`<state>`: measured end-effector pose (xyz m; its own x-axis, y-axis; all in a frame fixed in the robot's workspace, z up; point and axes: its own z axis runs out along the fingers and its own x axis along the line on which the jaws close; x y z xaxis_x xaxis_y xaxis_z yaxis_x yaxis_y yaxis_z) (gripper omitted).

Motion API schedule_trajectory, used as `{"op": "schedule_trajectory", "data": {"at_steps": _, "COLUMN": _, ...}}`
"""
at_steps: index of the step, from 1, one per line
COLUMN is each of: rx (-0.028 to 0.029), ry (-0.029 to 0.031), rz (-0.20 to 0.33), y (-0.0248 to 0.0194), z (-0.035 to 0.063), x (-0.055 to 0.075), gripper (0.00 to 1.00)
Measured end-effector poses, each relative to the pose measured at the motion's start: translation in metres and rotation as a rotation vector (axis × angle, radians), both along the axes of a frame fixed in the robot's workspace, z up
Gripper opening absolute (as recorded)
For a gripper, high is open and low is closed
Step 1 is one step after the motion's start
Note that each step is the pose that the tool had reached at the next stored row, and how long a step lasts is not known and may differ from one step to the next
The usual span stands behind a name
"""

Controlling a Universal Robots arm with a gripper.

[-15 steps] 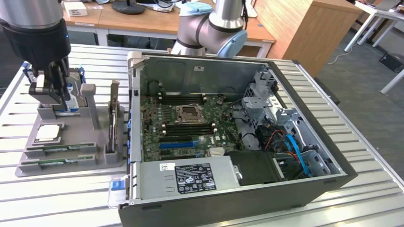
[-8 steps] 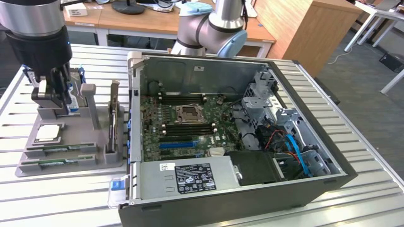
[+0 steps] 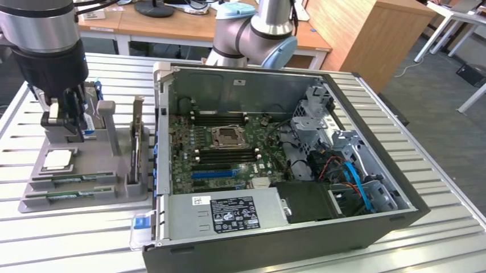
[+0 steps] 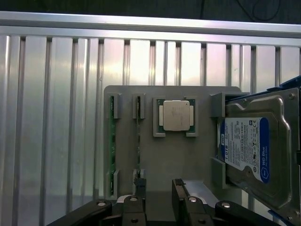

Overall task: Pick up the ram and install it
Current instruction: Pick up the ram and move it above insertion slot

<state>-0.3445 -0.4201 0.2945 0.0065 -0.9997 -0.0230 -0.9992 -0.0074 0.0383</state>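
The claw [image 4: 157,189] hangs released over the grey tray [image 4: 169,162] at the exterior view's left, its two black fingers [image 4: 181,193] apart with nothing between them. From the room it sits low over the back of the tray [image 3: 76,206], close by the upright hard drive [image 3: 91,108].

The ram [image 4: 138,136] lies on edge in its holder, just beside the processor [image 4: 176,115]. Looking down from the wrist, one finger sits roughly over the near end of that stick, and the gap between the fingers falls beside it, over bare tray. A second stick [image 4: 112,141] lies parallel in the outer holder. From the exterior view both show as thin green strips along the tray's front edge, the ram [image 3: 72,179] nearer the processor [image 3: 59,160] and the second stick [image 3: 65,196] outside it. The hard drive [image 4: 254,150] stands on the far side of the processor from them.

I'd say this is the approach, with the pick not yet made. A clean grasp would call for the claw to shift sideways until the stick sits between the fingers, then go straight down, since the holder's posts stand close.

The open computer case [image 3: 266,253] lies on the table [image 3: 76,242] just beside the tray, its black memory slots [image 3: 227,152] apparently empty.
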Motion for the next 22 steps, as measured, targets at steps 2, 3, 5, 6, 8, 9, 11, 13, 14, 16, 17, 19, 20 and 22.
{"op": "schedule_trajectory", "data": {"at_steps": 2, "rx": 0.0001, "ry": -0.0002, "rz": 0.000, "y": -0.0012, "z": -0.0001, "x": 0.000, "gripper": 0.36}}
{"op": "schedule_trajectory", "data": {"at_steps": 3, "rx": 0.0000, "ry": -0.0001, "rz": 0.000, "y": -0.0029, "z": -0.0001, "x": 0.000, "gripper": 0.36}}
{"op": "schedule_trajectory", "data": {"at_steps": 5, "rx": 0.0001, "ry": -0.0002, "rz": 0.000, "y": -0.0068, "z": -0.0001, "x": 0.000, "gripper": 0.36}}
{"op": "schedule_trajectory", "data": {"at_steps": 6, "rx": 0.0001, "ry": -0.0001, "rz": 0.000, "y": -0.0090, "z": -0.0001, "x": 0.000, "gripper": 0.36}}
{"op": "schedule_trajectory", "data": {"at_steps": 8, "rx": 0.0000, "ry": -0.0001, "rz": 0.000, "y": -0.0128, "z": 0.0000, "x": 0.000, "gripper": 0.36}}
{"op": "schedule_trajectory", "data": {"at_steps": 9, "rx": 0.0001, "ry": -0.0001, "rz": 0.000, "y": -0.0146, "z": -0.0001, "x": 0.000, "gripper": 0.36}}
{"op": "schedule_trajectory", "data": {"at_steps": 11, "rx": 0.0001, "ry": -0.0002, "rz": 0.000, "y": -0.0185, "z": -0.0001, "x": 0.000, "gripper": 0.36}}
{"op": "schedule_trajectory", "data": {"at_steps": 13, "rx": 0.0000, "ry": -0.0001, "rz": 0.000, "y": -0.0224, "z": -0.0001, "x": 0.000, "gripper": 0.36}}
{"op": "schedule_trajectory", "data": {"at_steps": 14, "rx": 0.0000, "ry": -0.0002, "rz": 0.000, "y": -0.0244, "z": -0.0001, "x": 0.000, "gripper": 0.36}}
{"op": "schedule_trajectory", "data": {"at_steps": 16, "rx": -0.0001, "ry": -0.0001, "rz": 0.000, "y": -0.0283, "z": -0.0001, "x": 0.000, "gripper": 0.36}}
{"op": "schedule_trajectory", "data": {"at_steps": 17, "rx": 0.0000, "ry": -0.0001, "rz": 0.000, "y": -0.0301, "z": -0.0002, "x": 0.000, "gripper": 0.36}}
{"op": "schedule_trajectory", "data": {"at_steps": 19, "rx": -0.0001, "ry": -0.0001, "rz": 0.000, "y": -0.0339, "z": -0.0002, "x": 0.000, "gripper": 0.36}}
{"op": "schedule_trajectory", "data": {"at_steps": 20, "rx": -0.0001, "ry": -0.0001, "rz": 0.000, "y": -0.0358, "z": -0.0002, "x": 0.000, "gripper": 0.36}}
{"op": "schedule_trajectory", "data": {"at_steps": 22, "rx": -0.0001, "ry": -0.0001, "rz": 0.000, "y": -0.0399, "z": -0.0002, "x": 0.000, "gripper": 0.36}}
